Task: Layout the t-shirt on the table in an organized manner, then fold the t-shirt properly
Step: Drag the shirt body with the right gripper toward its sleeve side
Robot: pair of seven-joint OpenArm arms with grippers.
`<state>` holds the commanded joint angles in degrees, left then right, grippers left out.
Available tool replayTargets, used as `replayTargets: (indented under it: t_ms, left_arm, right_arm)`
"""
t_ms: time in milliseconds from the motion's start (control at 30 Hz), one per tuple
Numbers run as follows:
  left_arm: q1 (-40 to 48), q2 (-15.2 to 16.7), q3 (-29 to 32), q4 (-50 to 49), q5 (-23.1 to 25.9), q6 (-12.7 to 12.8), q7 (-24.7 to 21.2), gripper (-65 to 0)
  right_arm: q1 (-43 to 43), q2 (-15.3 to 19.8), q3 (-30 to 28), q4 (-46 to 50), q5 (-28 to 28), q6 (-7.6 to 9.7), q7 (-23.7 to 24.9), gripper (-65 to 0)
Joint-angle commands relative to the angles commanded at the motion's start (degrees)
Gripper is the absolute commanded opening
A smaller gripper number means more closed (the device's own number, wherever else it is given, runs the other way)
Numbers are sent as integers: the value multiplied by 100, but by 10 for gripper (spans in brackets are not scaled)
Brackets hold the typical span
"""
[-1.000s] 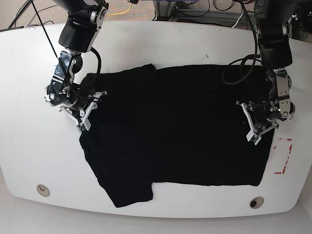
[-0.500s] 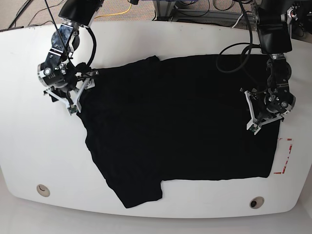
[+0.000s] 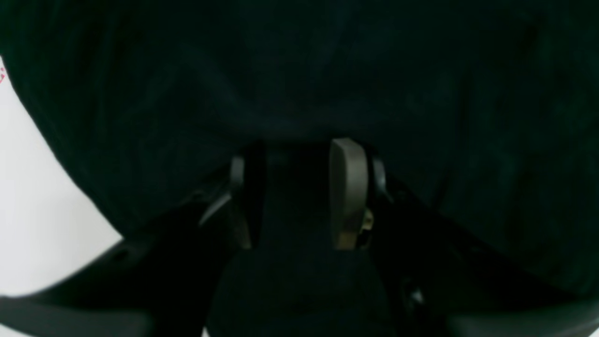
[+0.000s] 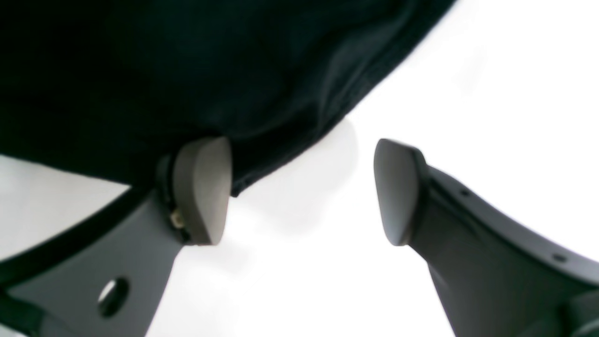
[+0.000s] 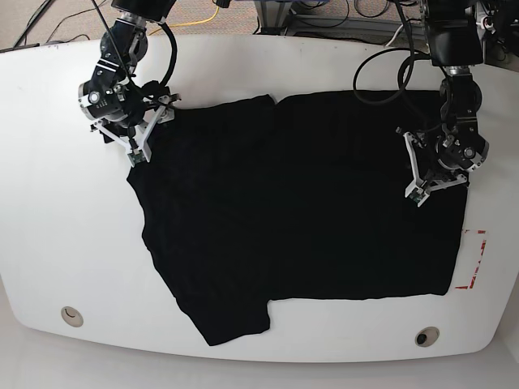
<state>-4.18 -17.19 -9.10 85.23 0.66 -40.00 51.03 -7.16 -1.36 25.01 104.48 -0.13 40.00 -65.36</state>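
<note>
The black t-shirt [image 5: 300,203] lies spread across the middle of the white table [image 5: 49,227], one sleeve pointing to the front edge. At the shirt's right edge, my left gripper [image 5: 415,188] is partly open over it. The left wrist view shows that cloth [image 3: 299,70] lying beneath the parted fingers [image 3: 348,192]. My right gripper [image 5: 138,146] is at the shirt's far left corner. The right wrist view shows this gripper [image 4: 299,192] open over bare table [image 4: 468,70], with the shirt's hem [image 4: 187,61] touching only one finger [image 4: 201,192].
A red tape mark [image 5: 473,259] sits by the shirt's front right corner. Two small round holes [image 5: 71,314] [image 5: 426,335] lie near the front edge. Cables [image 5: 203,16] run beyond the far edge.
Both arms moved toward the table's far edge, and the shirt slid that way with them. Its left side is now stretched out flatter and its front hem lies straighter.
</note>
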Motion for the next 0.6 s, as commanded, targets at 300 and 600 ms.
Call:
replayTargets:
  t_ms: [300, 600]
  left_arm:
    - [44, -18, 0, 0, 0, 0, 0, -438]
    - [105, -26, -18, 0, 0, 0, 0, -438]
  right_arm:
    - [18, -97, 0, -9, 9, 0, 9, -514]
    - [0, -105, -26, 475, -35, 0, -88, -650]
